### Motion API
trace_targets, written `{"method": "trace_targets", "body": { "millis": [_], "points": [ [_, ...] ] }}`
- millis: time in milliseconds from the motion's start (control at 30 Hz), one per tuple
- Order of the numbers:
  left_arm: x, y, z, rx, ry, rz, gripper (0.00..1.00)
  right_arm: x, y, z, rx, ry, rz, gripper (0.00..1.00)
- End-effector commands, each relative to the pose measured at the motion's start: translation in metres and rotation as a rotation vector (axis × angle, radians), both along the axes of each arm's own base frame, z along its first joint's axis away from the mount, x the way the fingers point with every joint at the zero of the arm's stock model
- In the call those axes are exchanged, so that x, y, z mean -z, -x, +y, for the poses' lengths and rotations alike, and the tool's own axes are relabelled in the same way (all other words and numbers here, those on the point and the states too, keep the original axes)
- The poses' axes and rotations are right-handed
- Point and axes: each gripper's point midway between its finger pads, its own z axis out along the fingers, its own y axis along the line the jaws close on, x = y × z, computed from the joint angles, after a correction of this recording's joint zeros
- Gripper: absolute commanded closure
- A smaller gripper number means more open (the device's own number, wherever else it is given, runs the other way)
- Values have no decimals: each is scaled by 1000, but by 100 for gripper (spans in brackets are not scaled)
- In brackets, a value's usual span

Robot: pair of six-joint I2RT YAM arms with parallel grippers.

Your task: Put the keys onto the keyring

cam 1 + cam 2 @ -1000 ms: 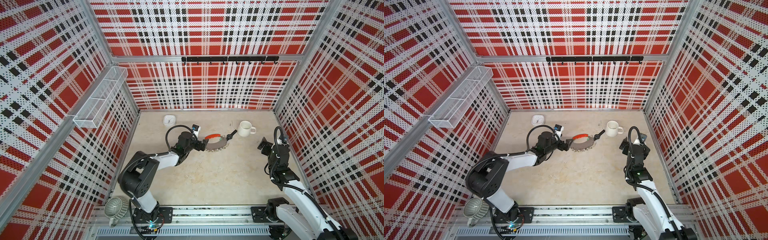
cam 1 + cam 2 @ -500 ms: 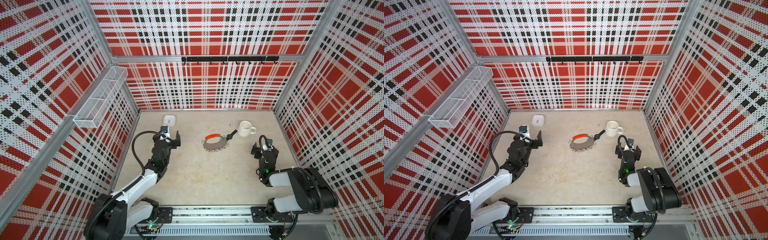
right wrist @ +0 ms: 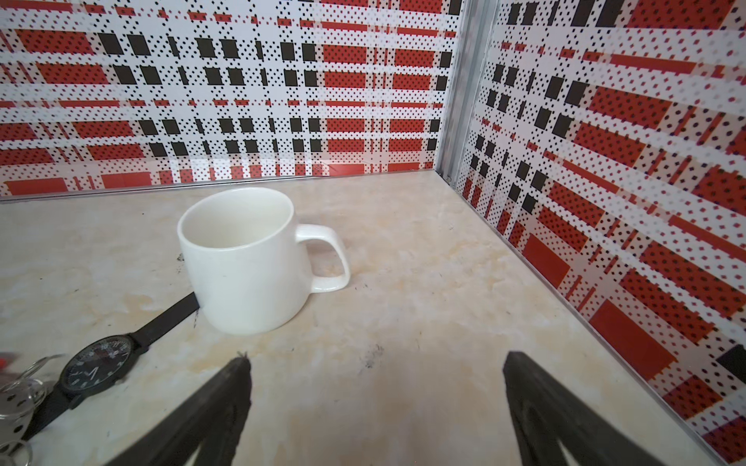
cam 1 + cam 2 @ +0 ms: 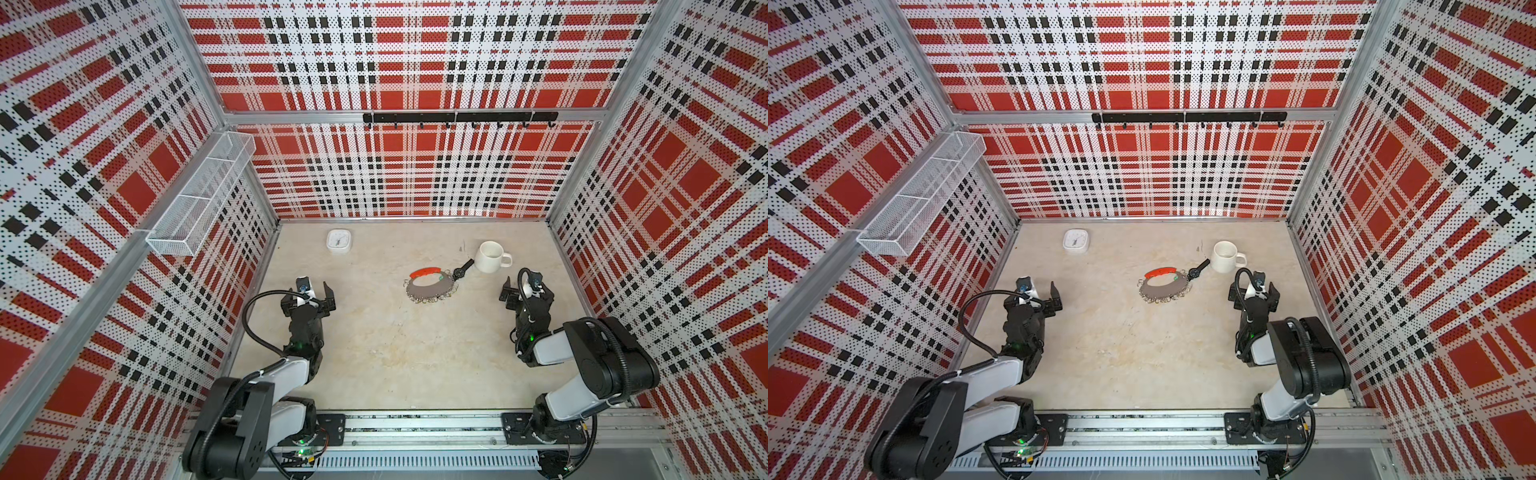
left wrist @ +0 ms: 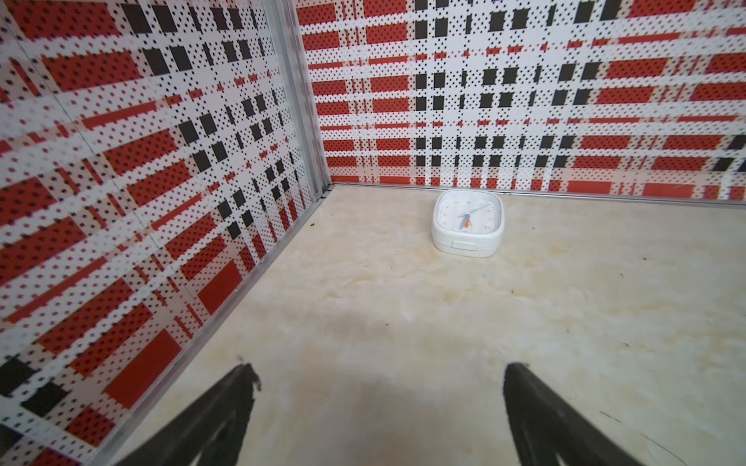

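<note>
Right wrist: wristwatch (image 3: 95,369) between keyring (image 3: 15,398), mug (image 3: 246,262)

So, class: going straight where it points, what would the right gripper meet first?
Probably the white mug, on its handle side; the right gripper aims slightly off its centre, so not certain.

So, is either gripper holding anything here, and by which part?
Nothing is held. The left gripper and right gripper are both open and empty; the keyring lies on the table, apart from both.
</note>
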Motion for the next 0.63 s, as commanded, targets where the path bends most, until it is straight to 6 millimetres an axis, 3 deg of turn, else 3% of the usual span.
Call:
{"method": "trace_targets", "body": {
  "millis": [0,100,200,267,333,433,600],
  "points": [
    [-38,-3,-1,68,89,-231,2,-12,-3,-1,-1,6,-43,0],
    [-35,-21,-3,113,71,-204,2,-11,-3,-2,0,7,-40,0],
    [-20,-17,-3,137,70,-217,2,-12,-3,-2,-1,6,-41,0],
    [-31,-9,-5,152,65,-296,2,-12,-3,-1,0,8,-41,0],
    [-19,-19,-1,98,59,-208,2,-11,-4,-1,-1,8,-39,0],
    [-16,-31,8,-3,53,-187,2,-10,-6,0,-11,2,-32,0],
    [-18,-26,7,-12,50,-202,2,-11,-5,1,-36,2,-37,0]
  ]
}}
